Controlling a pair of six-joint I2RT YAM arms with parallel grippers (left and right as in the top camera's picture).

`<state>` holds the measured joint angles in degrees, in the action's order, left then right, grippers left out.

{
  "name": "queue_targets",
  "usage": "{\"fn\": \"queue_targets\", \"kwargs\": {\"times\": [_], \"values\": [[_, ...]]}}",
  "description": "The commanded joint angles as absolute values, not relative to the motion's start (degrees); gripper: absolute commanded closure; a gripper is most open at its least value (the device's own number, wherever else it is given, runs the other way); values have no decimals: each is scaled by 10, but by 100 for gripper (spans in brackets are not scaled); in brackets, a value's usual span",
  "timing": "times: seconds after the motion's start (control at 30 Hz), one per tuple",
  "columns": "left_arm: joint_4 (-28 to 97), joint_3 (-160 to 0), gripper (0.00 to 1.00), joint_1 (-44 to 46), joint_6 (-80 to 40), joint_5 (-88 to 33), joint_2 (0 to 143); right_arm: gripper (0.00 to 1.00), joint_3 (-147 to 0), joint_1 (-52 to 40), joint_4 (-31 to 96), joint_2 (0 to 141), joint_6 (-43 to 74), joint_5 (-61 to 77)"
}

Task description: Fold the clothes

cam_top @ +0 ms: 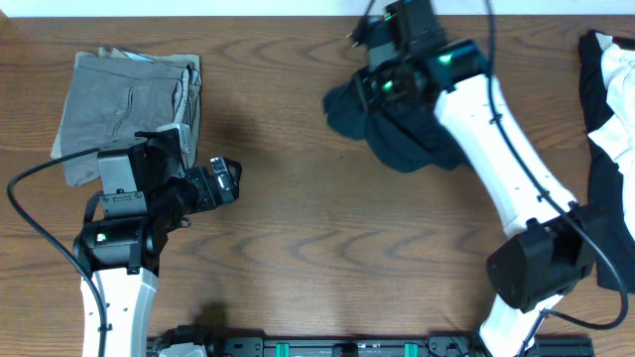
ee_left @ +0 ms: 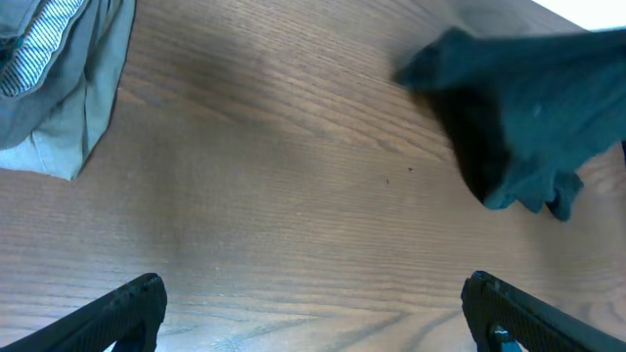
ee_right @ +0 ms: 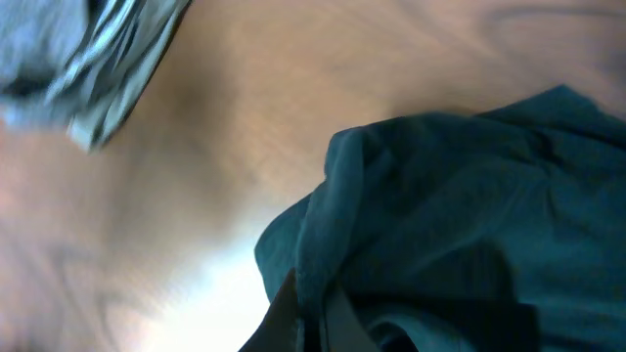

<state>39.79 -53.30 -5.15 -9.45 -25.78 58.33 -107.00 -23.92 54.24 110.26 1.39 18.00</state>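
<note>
The dark navy T-shirt (cam_top: 412, 134) is bunched up at the back middle-right of the table, hanging from my right gripper (cam_top: 382, 84). The right gripper (ee_right: 313, 318) is shut on a fold of the T-shirt (ee_right: 460, 215) and holds it up off the wood. The shirt also shows in the left wrist view (ee_left: 528, 108) at the upper right. My left gripper (ee_left: 313, 313) is open and empty, well above bare wood at the left (cam_top: 233, 183). The folded grey shorts (cam_top: 124, 99) lie at the back left, also seen in the left wrist view (ee_left: 59, 78).
A pile of black-and-white garments (cam_top: 610, 109) lies at the right edge of the table. The wooden table (cam_top: 317, 238) is bare between the two arms. The grey shorts show blurred in the right wrist view (ee_right: 88, 59).
</note>
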Motion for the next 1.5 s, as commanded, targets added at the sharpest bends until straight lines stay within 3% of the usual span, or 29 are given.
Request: {"fn": "queue_targets", "kwargs": {"times": [0.0, 0.03, 0.2, 0.37, 0.47, 0.73, 1.13, 1.47], "values": [[398, -546, 2, -53, -71, -263, 580, 66, -1071, -270, 561, 1106, -88, 173], [398, -546, 2, -53, -71, -263, 581, 55, -1071, -277, 570, 1106, -107, 165], [399, -546, 2, -53, -71, -264, 594, 54, -1071, -277, 574, 1106, -54, 51], [397, -546, 2, -32, -71, -264, 619, 38, -1071, -200, 575, 1106, 49, 15], [394, -546, 2, -10, -71, -263, 634, 36, -1070, -129, 591, 1108, 103, 16], [366, -546, 2, 20, -71, -263, 648, 38, -1006, 19, 614, 1145, 155, 80], [366, -546, 2, 20, -71, -263, 648, 44, -893, 130, 440, 1231, 167, 69], [364, -546, 2, 20, -71, -263, 648, 64, -876, 138, 394, 1276, 167, 124]]}}
